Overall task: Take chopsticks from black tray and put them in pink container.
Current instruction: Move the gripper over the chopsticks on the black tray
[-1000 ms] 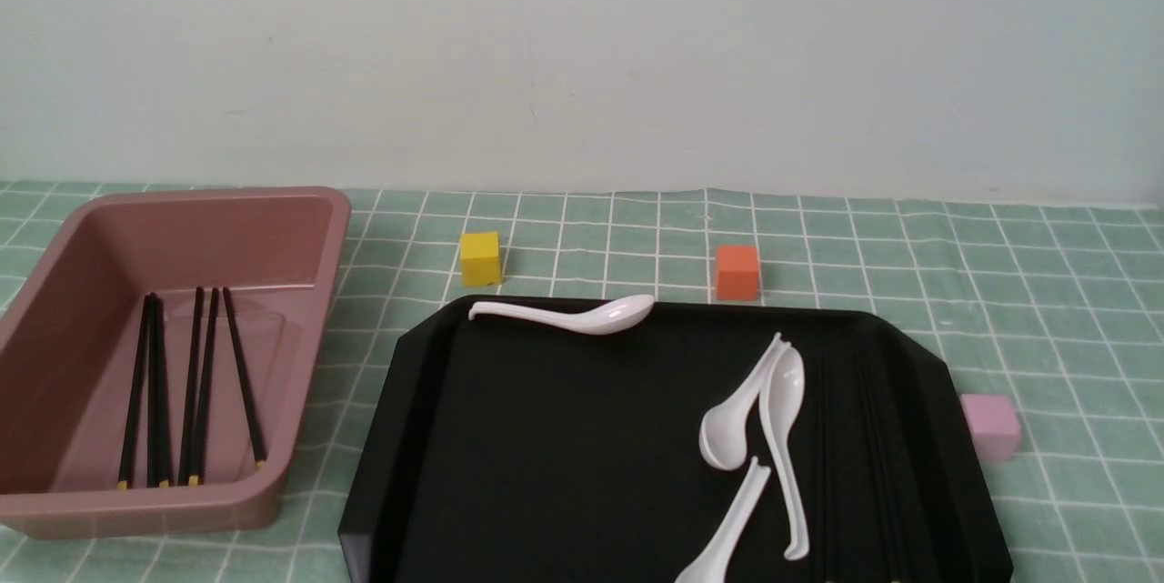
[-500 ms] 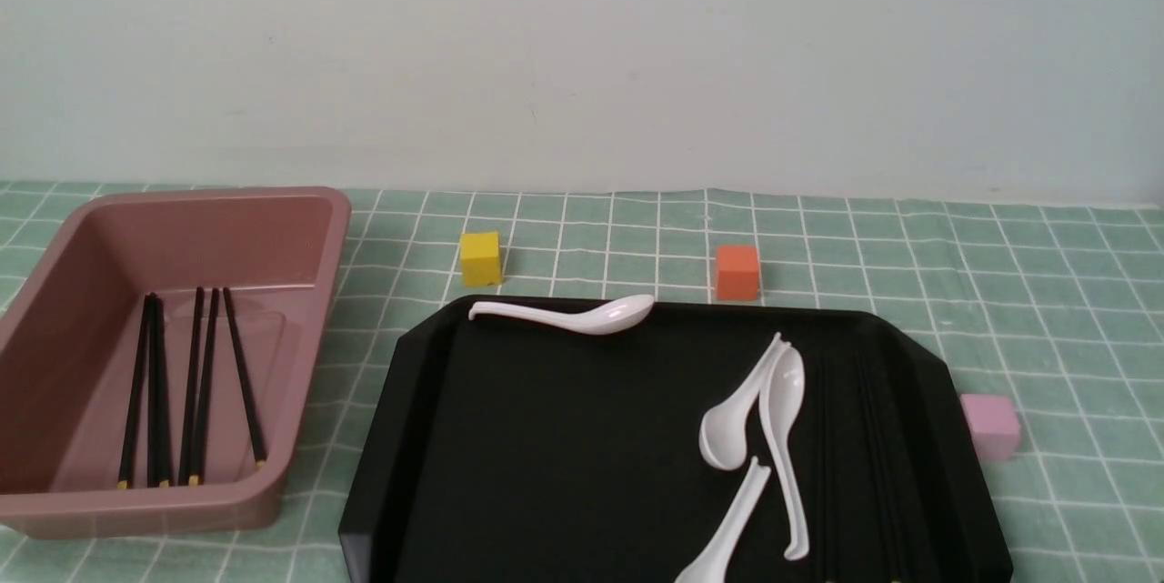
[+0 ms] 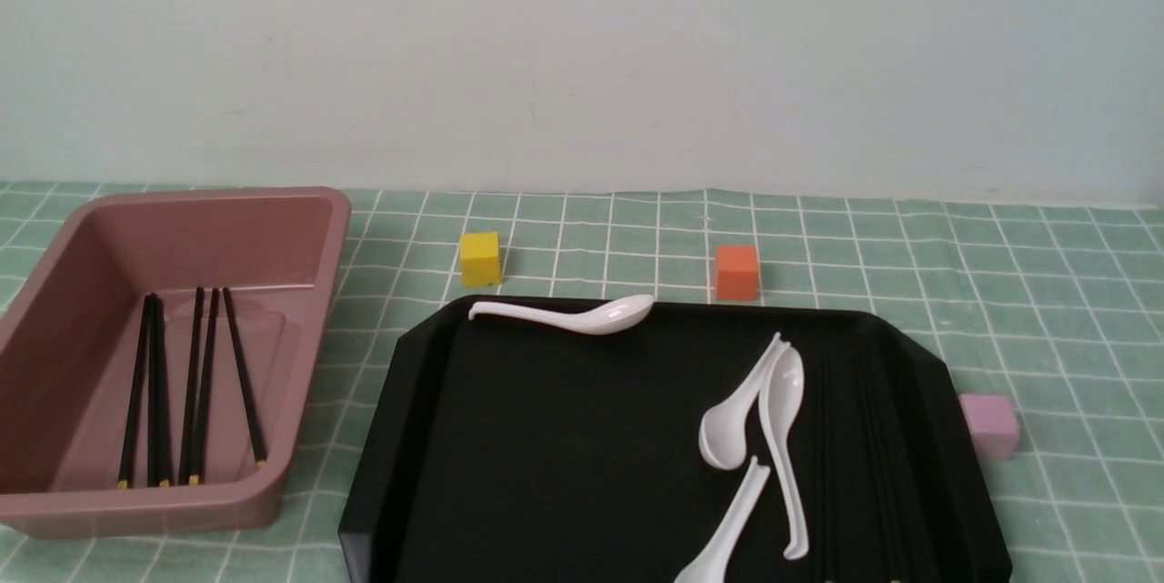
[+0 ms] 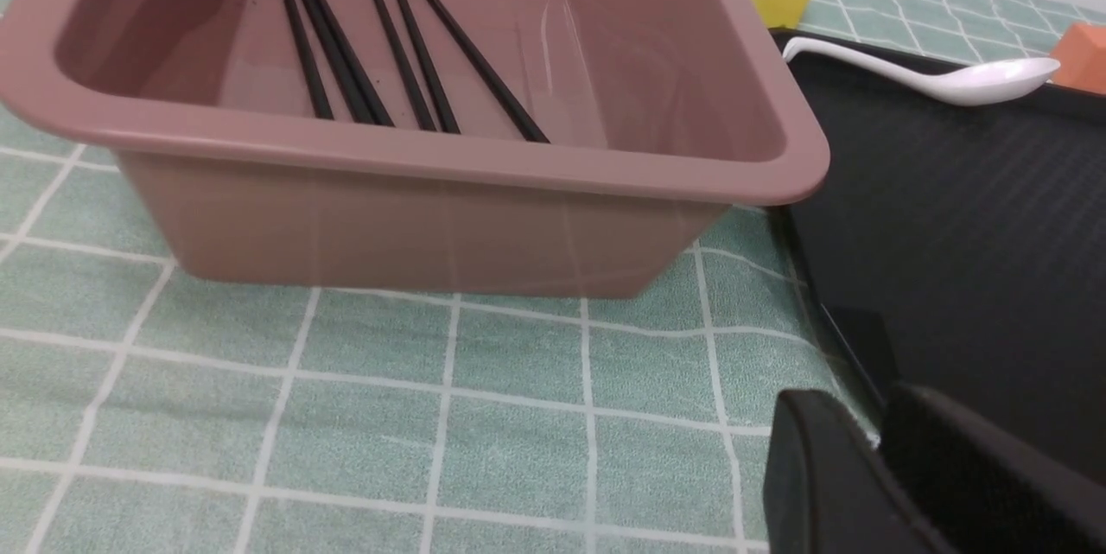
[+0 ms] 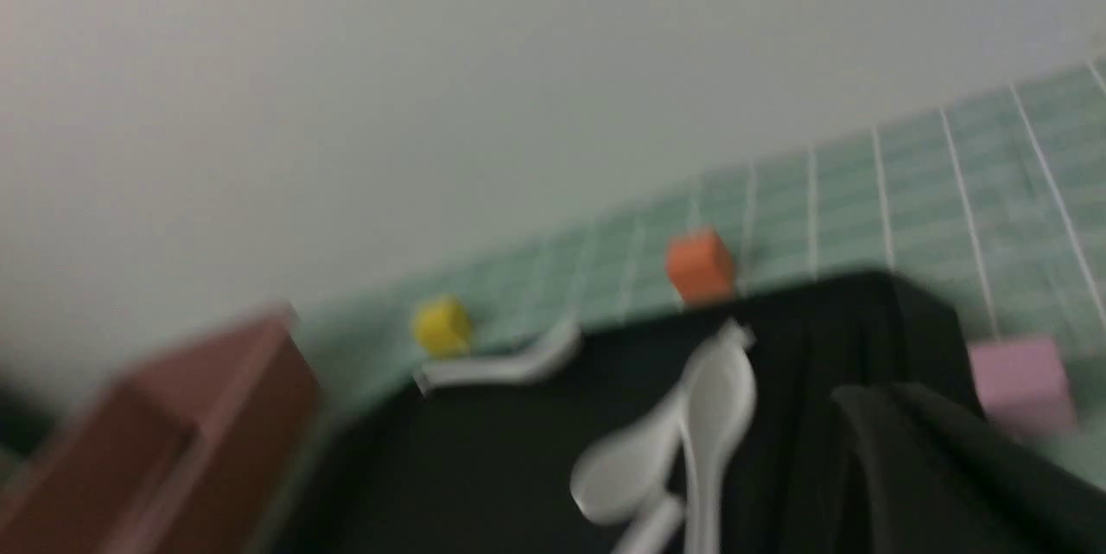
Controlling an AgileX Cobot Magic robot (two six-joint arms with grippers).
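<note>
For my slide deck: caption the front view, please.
Chopsticks lie in the pink container; white spoons lie on the black tray.

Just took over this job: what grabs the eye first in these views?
The big black tray fills the near middle and right, with four white spoons scattered on it. On the left, the pink container holds several chopsticks lying side by side. A yellow cube, an orange cube and a pale pink cube sit on the green cloth around the tray.

Chopsticks point(image 3: 156, 383) in container point(image 3: 136, 510) left of tray point(image 3: 546, 456); spoons point(image 3: 784, 401) on tray.
</note>
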